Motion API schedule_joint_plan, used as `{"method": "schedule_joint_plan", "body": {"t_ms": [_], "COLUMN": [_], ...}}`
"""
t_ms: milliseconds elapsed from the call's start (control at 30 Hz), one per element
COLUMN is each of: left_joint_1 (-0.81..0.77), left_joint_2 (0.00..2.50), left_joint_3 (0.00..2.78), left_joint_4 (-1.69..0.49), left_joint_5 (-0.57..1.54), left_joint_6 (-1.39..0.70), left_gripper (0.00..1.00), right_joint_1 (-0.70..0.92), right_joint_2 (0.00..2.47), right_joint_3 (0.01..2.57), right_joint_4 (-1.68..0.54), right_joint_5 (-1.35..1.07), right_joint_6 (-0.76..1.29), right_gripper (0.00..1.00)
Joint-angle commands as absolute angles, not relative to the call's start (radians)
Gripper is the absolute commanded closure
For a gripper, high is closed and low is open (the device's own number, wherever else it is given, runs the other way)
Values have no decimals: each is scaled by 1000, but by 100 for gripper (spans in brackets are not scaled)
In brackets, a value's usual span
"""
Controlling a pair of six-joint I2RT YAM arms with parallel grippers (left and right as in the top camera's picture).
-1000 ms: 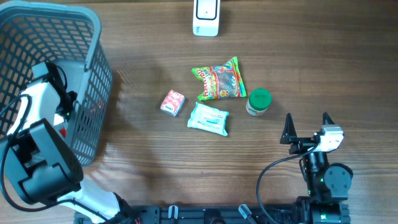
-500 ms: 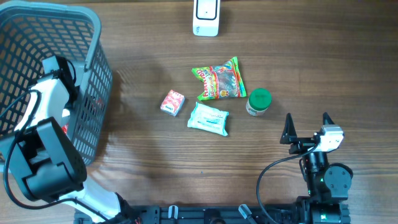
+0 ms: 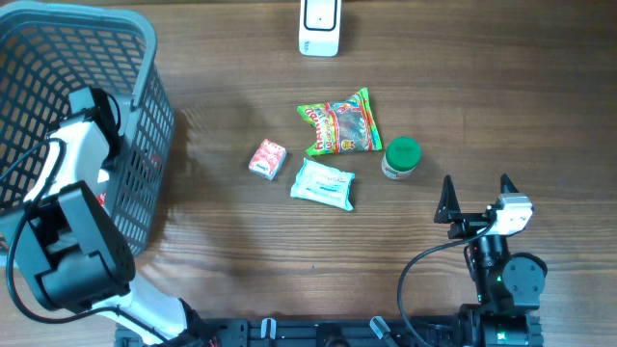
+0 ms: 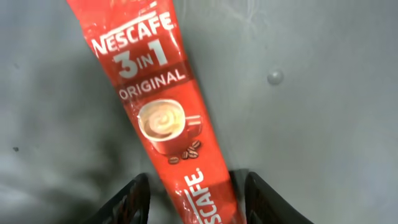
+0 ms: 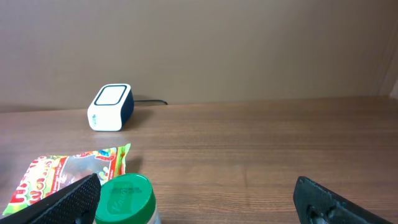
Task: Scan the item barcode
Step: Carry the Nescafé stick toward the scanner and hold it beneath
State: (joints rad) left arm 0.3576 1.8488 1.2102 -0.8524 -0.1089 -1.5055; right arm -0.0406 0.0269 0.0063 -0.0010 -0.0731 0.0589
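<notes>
A red Nescafé 3-in-1 stick sachet (image 4: 158, 106) lies on the grey floor of the basket and fills the left wrist view. Its lower end runs between the two black fingers of my left gripper (image 4: 198, 190), which are part open and just clear of its sides. From overhead, the left arm (image 3: 75, 159) reaches down into the grey mesh basket (image 3: 145, 58) and hides the sachet. The white barcode scanner (image 3: 319, 27) stands at the far edge of the table and shows again as the scanner (image 5: 111, 107). My right gripper (image 3: 476, 189) rests open near the front right, holding nothing.
Mid-table lie a green gummy bag (image 3: 339, 123), a green-lidded jar (image 3: 401, 157), a white wipes pack (image 3: 323, 184) and a small red-and-white box (image 3: 268, 158). The jar (image 5: 126, 199) sits just in front of the right gripper's left finger.
The left wrist shifted a little up and to the right inside the basket one second ago, then held still. The right arm and the table items have not moved.
</notes>
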Motion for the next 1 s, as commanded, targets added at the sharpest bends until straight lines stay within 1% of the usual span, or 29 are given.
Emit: {"method": "schedule_joint_plan", "body": {"t_ms": [0,100,167,200,233,267,433,533,667,800,900,967], "left_joint_1": [355,355,355,355,355,355,365,391,423,451,455,455], "left_joint_2": [1912,1912,1912,1912,1912,1912,1899,1848,1725,1555,1401,1319], "left_joint_3": [1169,1169,1169,1169,1169,1169,1177,1225,1341,1447,1468,1468], "left_joint_4": [-859,-860,-860,-860,-861,-861,-864,-916,-1005,-1087,-1058,-1044], "left_joint_5": [-184,-185,-185,-185,-185,-186,-181,-176,-177,-171,-71,51], "left_joint_6": [-1507,-1507,-1507,-1507,-1507,-1507,-1495,-1462,-1332,-1307,-1244,-1213], "left_gripper": [52,53,66,75,90,96,96,96,96,96,96,96], "right_joint_1": [-37,-37,-37,-37,-37,-37,-37,-37,-37,-37,-37,-37], "right_joint_2": [22,22,22,22,23,22,22,22,22,22,22,22], "right_joint_3": [5,5,5,5,5,5,5,5,5,5,5,5], "right_joint_4": [1,1,1,1,1,1,1,1,1,1,1,1], "right_joint_5": [-60,-60,-60,-60,-60,-60,-60,-60,-60,-60,-60,-60], "right_joint_6": [54,55,54,54,55,54,54,54,54,55,54,54], "right_gripper": [0,0,0,0,0,0,0,0,0,0,0,0]}}
